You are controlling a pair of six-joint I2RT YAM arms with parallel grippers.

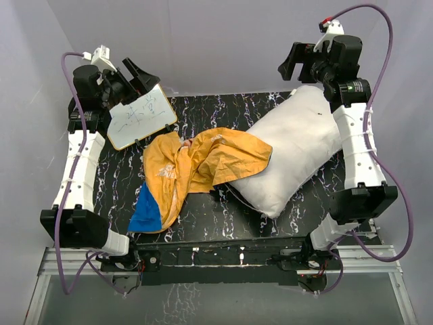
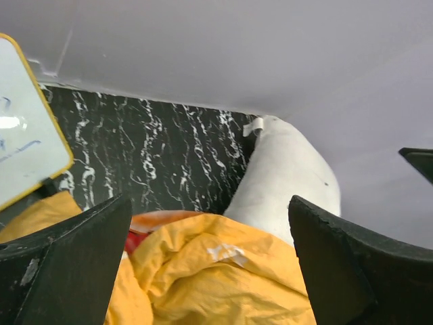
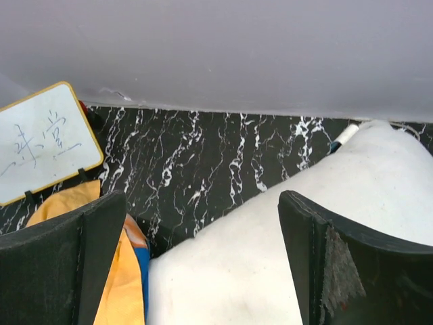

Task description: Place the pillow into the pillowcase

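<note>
Both two-finger grippers hang with their black jaws spread wide, gripping nothing. The left gripper (image 1: 137, 72) hovers at the far left, over a small yellow-framed white whiteboard (image 1: 141, 116). The right gripper (image 1: 298, 62) hovers at the far right, over the far end of the large plump plain white fabric pillow (image 1: 294, 145). The pillow lies diagonally on the right of the black, white-veined table (image 1: 210, 112), mostly uncovered. The floppy orange-yellow cloth pillowcase (image 1: 196, 166), one blue corner showing, lies crumpled mid-table, one edge draped onto the pillow's left side. I cannot see its opening. The task looks barely begun: finding the opening, spreading it and stuffing all seem to remain
</note>
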